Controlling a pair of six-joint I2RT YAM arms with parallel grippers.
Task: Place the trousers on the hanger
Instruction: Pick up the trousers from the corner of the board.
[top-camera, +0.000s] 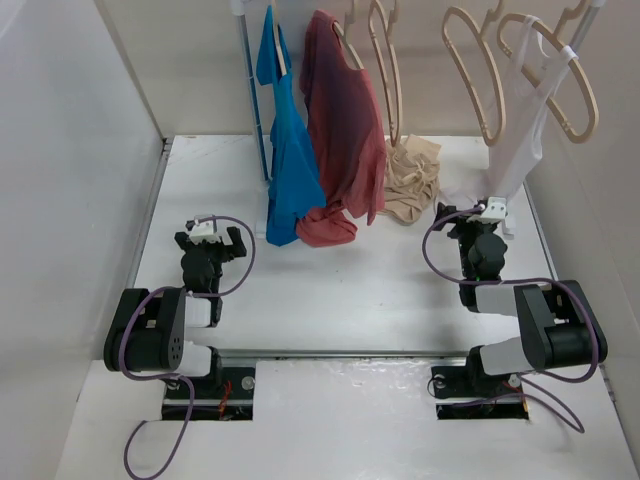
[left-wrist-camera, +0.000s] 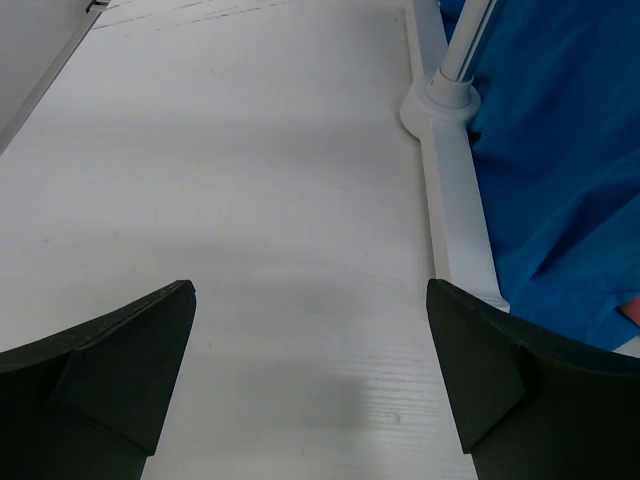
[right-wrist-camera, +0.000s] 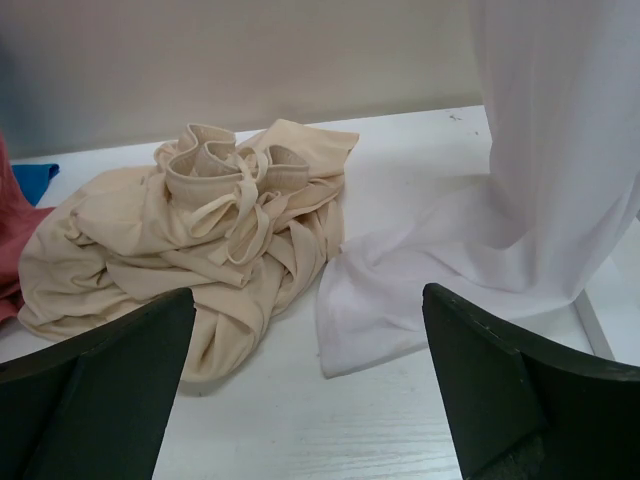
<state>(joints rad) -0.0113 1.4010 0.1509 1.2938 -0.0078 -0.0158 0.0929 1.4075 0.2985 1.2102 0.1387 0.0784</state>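
The beige trousers (top-camera: 412, 180) lie in a crumpled heap on the white table, at the back under the rail. In the right wrist view the trousers (right-wrist-camera: 190, 240) sit ahead and to the left of my right gripper (right-wrist-camera: 308, 292), which is open and holds nothing. An empty pale wooden hanger (top-camera: 478, 80) hangs on the rail above, among others alike. My right gripper (top-camera: 475, 222) hovers a short way in front of the heap. On the left my left gripper (top-camera: 210, 236) stands open over bare table (left-wrist-camera: 250, 180), far from the trousers. Only bare table shows inside the left gripper (left-wrist-camera: 310, 290).
A blue shirt (top-camera: 290, 170) and a dull red T-shirt (top-camera: 345, 130) hang from the rail and reach the table. A white vest (top-camera: 520, 140) hangs at the right, its hem (right-wrist-camera: 420, 290) pooling beside the trousers. The rack's pole foot (left-wrist-camera: 440, 100) and base bar (left-wrist-camera: 455, 220) stand right of the left gripper.
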